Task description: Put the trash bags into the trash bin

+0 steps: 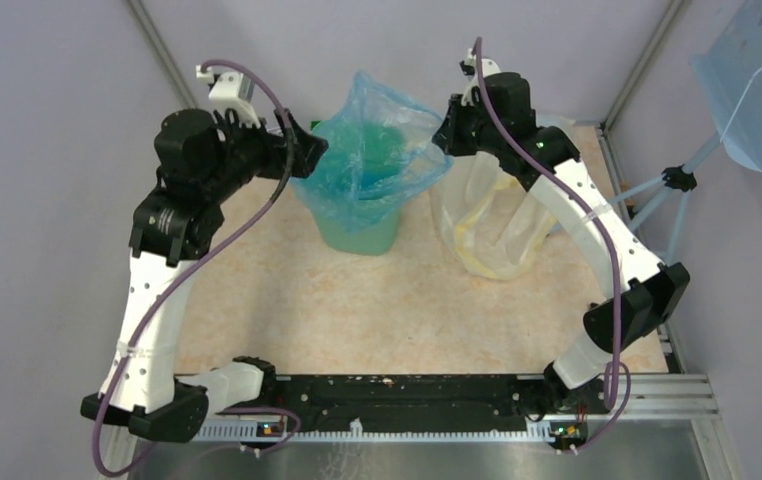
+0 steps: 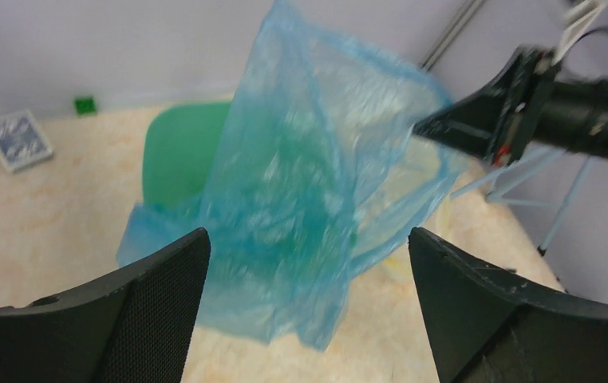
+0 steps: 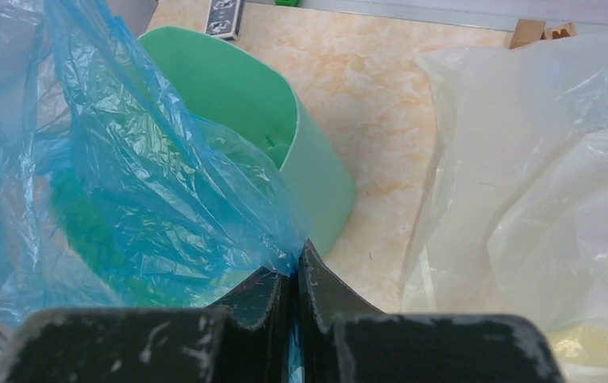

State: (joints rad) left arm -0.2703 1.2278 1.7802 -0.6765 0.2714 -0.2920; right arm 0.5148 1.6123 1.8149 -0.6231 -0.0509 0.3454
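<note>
The blue trash bag [image 1: 377,150] hangs in the air above the mint-green trash bin [image 1: 362,235] at the table's far middle. My right gripper [image 1: 447,140] is shut on the bag's right edge; in the right wrist view the gripper [image 3: 294,267] pinches the blue bag [image 3: 125,183] beside the bin [image 3: 317,183]. My left gripper [image 1: 309,152] is open at the bin's left side. In the left wrist view the gripper [image 2: 309,255] frames the bag [image 2: 317,183] without touching it, with the bin [image 2: 177,155] behind.
A larger clear, yellow-banded plastic bag [image 1: 497,225] stands right of the bin, under my right arm, and shows in the right wrist view [image 3: 540,175]. A small patterned card [image 2: 17,140] lies far left. A blue perforated panel on a stand [image 1: 757,80] sits beyond the table's right edge.
</note>
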